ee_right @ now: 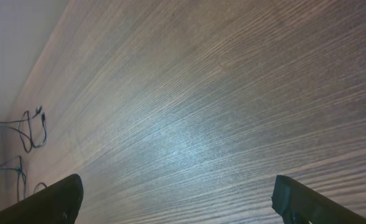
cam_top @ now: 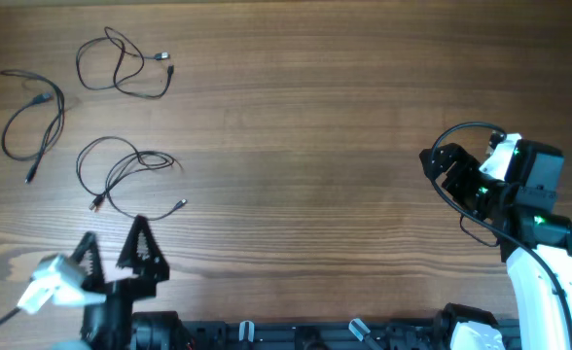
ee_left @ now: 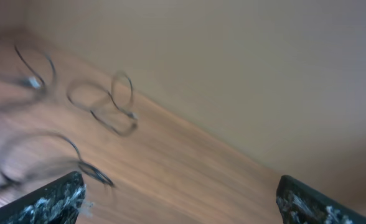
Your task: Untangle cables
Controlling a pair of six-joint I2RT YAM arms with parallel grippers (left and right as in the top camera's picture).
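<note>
Cables [cam_top: 135, 160] lying apart, three loose loops, wooden table [cam_top: 315, 146]

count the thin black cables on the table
3 cables, lying apart at the table's left end: one by the left edge, one toward the back, one nearer the front. None seems hidden.

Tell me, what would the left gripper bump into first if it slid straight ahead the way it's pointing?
Probably the nearest cable, a loose loop lying just ahead of the open left gripper. How high the gripper sits is hard to tell, so it might pass over the wire instead.
</note>
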